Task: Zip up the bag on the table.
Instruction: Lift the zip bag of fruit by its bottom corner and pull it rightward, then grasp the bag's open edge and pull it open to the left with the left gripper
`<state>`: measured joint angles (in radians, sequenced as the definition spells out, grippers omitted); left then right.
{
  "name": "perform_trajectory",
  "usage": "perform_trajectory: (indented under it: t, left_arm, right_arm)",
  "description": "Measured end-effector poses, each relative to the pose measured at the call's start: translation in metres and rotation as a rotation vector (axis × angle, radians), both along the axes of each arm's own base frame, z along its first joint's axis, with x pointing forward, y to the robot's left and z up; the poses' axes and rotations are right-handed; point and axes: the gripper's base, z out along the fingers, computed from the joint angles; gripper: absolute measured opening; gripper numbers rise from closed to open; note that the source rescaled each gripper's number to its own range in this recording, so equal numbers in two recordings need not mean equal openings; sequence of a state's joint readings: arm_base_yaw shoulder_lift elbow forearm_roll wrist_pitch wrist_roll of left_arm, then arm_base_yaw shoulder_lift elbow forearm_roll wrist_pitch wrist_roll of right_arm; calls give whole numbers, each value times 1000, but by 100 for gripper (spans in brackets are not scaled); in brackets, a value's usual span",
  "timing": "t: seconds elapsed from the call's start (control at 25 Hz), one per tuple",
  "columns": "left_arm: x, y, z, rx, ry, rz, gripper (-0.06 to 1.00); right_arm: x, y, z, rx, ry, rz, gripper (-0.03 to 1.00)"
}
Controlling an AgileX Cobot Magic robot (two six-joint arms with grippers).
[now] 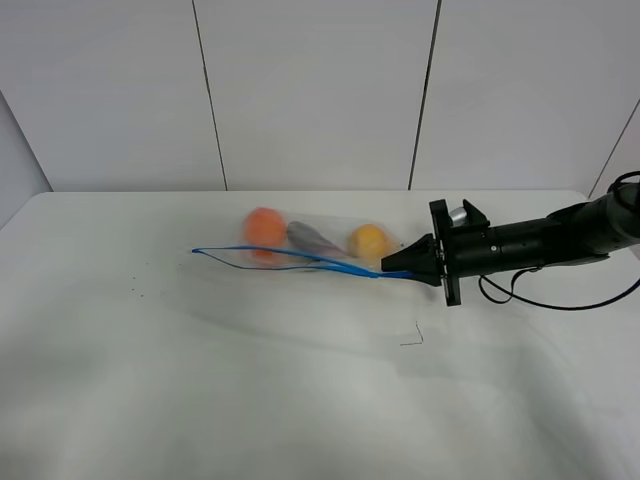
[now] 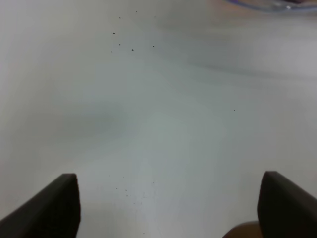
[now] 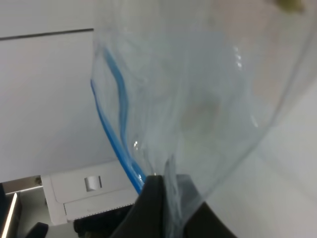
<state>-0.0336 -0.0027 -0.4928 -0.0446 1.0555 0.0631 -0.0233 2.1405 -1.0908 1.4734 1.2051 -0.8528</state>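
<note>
The clear rectangular plastic zip bag (image 1: 318, 243) lies at the rear centre of the white counter (image 1: 200, 380). Right fingers (image 1: 405, 262) pinch the end of its blue zipper strip (image 1: 290, 263). Left fingers (image 2: 54, 206) are spread apart above the counter.

clear bag (image 3: 213, 94) pinched in right hand (image 3: 170, 191), blue zipper strip (image 3: 115, 94) alongside

A white panelled wall (image 1: 310, 90) was seen behind the table (image 1: 200, 400), divided by thin dark vertical seams (image 1: 210, 95). A greyer side wall (image 1: 12, 160) was set at an angle on the left. Soft, even light was cast, and only faint shadows were thrown on the white table.
</note>
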Motion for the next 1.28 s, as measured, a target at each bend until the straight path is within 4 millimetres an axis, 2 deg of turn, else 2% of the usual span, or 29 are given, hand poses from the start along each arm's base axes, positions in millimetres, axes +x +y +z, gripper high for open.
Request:
perform_trajectory:
  t: [1.0,1.08,1.16,1.28]
  left_arm:
    - [0,0,1,2,-5,3,100]
    - [1,2,7,11,-25,13,100]
    - [7,2,22,9,-49,22,100]
    - [27,1,49,2,-49,28,100]
  right_arm:
    - [0,0,2,4,10,-8,0]
    - [0,0,2,4,10,-8,0]
    - [0,0,2,4,10,-8,0]
    - [0,0,2,4,10,-8,0]
